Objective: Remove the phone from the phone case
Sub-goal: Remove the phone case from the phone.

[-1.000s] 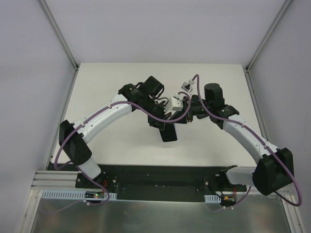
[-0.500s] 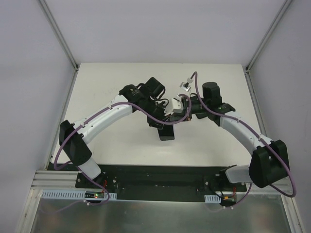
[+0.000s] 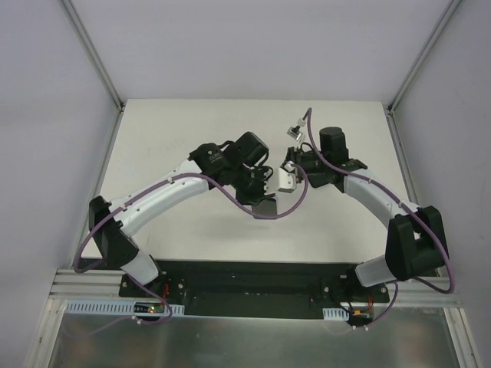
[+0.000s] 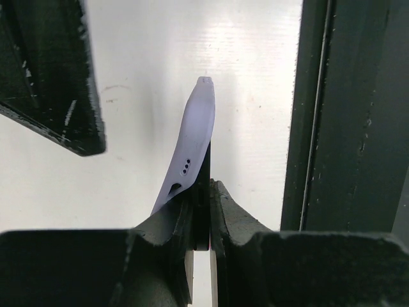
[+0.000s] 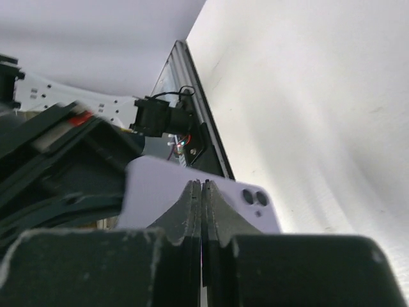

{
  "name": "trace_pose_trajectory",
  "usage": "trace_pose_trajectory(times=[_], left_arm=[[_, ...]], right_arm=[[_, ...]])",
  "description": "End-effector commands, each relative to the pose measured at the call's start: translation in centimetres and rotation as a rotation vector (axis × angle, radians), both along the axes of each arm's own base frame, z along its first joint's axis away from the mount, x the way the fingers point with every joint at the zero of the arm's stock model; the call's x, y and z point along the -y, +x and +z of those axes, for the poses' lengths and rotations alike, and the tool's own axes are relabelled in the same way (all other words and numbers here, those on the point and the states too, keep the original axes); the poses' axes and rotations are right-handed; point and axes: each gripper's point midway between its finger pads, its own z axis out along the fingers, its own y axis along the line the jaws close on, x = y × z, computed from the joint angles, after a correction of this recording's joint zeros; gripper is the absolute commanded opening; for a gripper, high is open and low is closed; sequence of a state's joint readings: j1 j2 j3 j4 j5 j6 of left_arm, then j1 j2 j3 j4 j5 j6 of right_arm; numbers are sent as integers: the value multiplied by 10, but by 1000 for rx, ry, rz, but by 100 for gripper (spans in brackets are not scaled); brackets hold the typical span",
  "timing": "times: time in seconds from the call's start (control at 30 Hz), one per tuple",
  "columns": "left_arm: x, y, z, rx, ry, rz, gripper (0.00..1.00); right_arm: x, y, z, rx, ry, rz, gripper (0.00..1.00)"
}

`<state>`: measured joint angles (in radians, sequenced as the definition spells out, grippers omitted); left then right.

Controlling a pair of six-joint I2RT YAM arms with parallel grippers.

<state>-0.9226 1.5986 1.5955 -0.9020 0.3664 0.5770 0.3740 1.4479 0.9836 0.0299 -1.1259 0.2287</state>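
Observation:
My left gripper (image 3: 261, 192) is shut on the thin black phone (image 3: 265, 205) and holds it above the table's middle. In the left wrist view the jaws (image 4: 203, 185) pinch the phone's dark edge (image 4: 207, 167), and the lavender phone case (image 4: 195, 134) bends away from it to the left. My right gripper (image 3: 290, 172) is shut on the case (image 3: 287, 181), just right of the left gripper. In the right wrist view its jaws (image 5: 201, 185) clamp the case's edge (image 5: 153, 192); the case's camera holes (image 5: 255, 198) show to the right.
The white table (image 3: 169, 130) lies under both arms, walled on three sides, with metal posts (image 3: 92, 54) at the back corners. A black base strip (image 3: 245, 276) runs along the near edge. A purple cable (image 3: 230, 180) loops under the left wrist. Dark bars (image 4: 345, 115) flank the left wrist view.
The right gripper has drawn back and to the left with the case. The left gripper has shifted right and turned, so the phone now hangs shorter below it.

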Motion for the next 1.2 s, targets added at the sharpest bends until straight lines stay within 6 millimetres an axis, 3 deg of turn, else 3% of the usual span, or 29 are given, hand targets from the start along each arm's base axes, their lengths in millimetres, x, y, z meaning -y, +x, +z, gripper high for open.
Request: trace_pose_trajectory(times=[0.0, 0.13, 0.23, 0.3, 0.33, 0.63, 0.9, 1.17], left_arm=[[8, -8, 47, 96, -145, -68, 0], [4, -6, 36, 99, -113, -68, 0], [2, -6, 31, 79, -106, -52, 0], [1, -6, 29, 45, -117, -37, 0], [0, -5, 30, 22, -130, -23, 0], [-4, 3, 48, -134, -248, 59, 0], [8, -14, 58, -296, -318, 36, 0], [15, -16, 63, -347, -337, 36, 0]], right_arm=[[2, 18, 6, 62, -15, -60, 0], [8, 14, 14, 123, -31, -72, 1], [14, 6, 29, 215, -38, -76, 29], [20, -1, 36, 280, -49, -72, 62], [21, -4, 40, 301, -50, -73, 66], [30, -34, 57, 465, -30, 17, 68], [14, -38, 58, 508, -52, 87, 68], [9, -44, 55, 497, -45, 119, 62]])
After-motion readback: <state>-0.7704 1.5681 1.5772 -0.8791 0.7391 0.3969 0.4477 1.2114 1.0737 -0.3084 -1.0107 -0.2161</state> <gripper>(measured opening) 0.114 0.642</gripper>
